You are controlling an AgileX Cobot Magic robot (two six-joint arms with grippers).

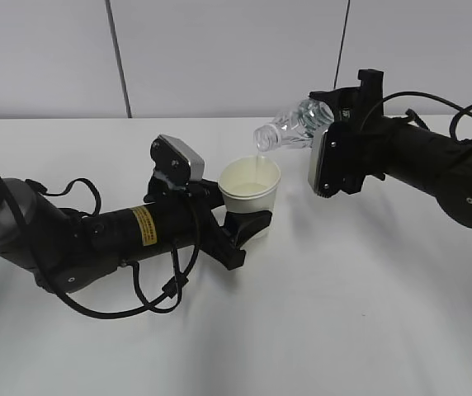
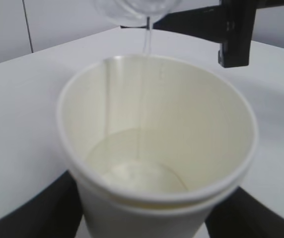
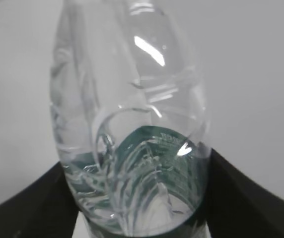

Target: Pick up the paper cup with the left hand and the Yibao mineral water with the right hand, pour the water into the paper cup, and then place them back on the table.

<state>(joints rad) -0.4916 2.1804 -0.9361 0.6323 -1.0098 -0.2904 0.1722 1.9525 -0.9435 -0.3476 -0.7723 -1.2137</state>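
Note:
The off-white paper cup [image 1: 251,195] stands upright in my left gripper [image 1: 248,224], which is shut on its lower body; the left arm carries a yellow sticker. In the left wrist view the cup [image 2: 157,148] fills the frame, with a little water in the bottom. My right gripper [image 1: 328,136] is shut on the clear Yibao water bottle [image 1: 295,125], tipped with its open mouth down-left over the cup rim. A thin stream of water [image 2: 147,39] falls into the cup. The bottle [image 3: 132,129] with its green label fills the right wrist view between the black fingers.
The white table [image 1: 368,313] spreads all round both arms. A grey panelled wall [image 1: 219,49] runs behind it. Black cables loop off the left arm near the front [image 1: 153,297].

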